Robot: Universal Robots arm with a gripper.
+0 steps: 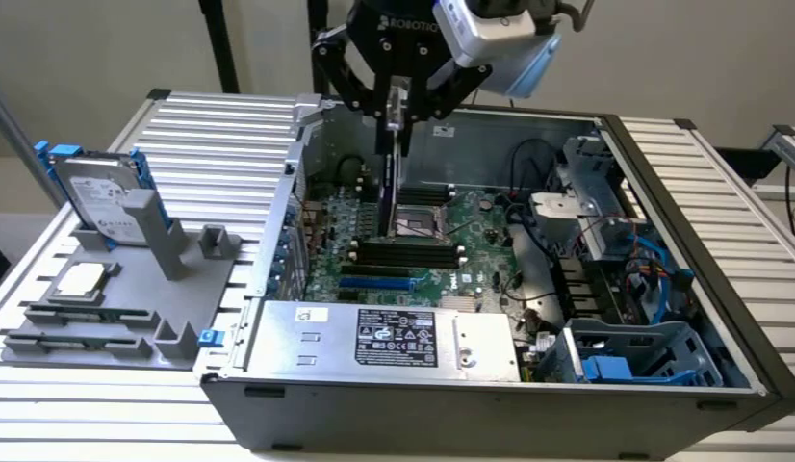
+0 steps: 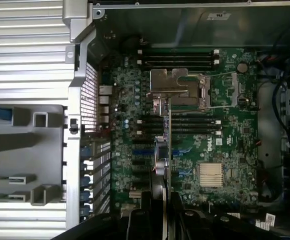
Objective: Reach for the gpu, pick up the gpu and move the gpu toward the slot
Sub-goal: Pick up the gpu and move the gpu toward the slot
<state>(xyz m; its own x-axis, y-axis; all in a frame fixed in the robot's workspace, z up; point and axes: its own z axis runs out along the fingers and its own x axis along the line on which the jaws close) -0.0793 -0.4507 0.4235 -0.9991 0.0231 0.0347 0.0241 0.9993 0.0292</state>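
My gripper [image 1: 397, 108] hangs over the open computer case [image 1: 500, 409], shut on the top edge of the gpu [image 1: 394, 178]. The thin card hangs on edge and reaches down toward the green motherboard [image 1: 481, 241], above the memory sticks. In the wrist view the gpu [image 2: 168, 150] runs edge-on away from my gripper [image 2: 162, 212], and its silver bracket end [image 2: 160, 107] lies over the processor socket [image 2: 185, 87]. Blue expansion slots [image 1: 375, 284] sit on the board nearer the power supply; in the wrist view a blue slot [image 2: 145, 152] lies just beside the card.
On the exterior view's left a grey fixture [image 1: 115, 298] holds a silver hard drive with blue rails [image 1: 100, 197] and a small square chip [image 1: 83, 281]. The power supply [image 1: 385, 337], cables [image 1: 539, 173] and a drive cage [image 1: 628, 351] crowd the case.
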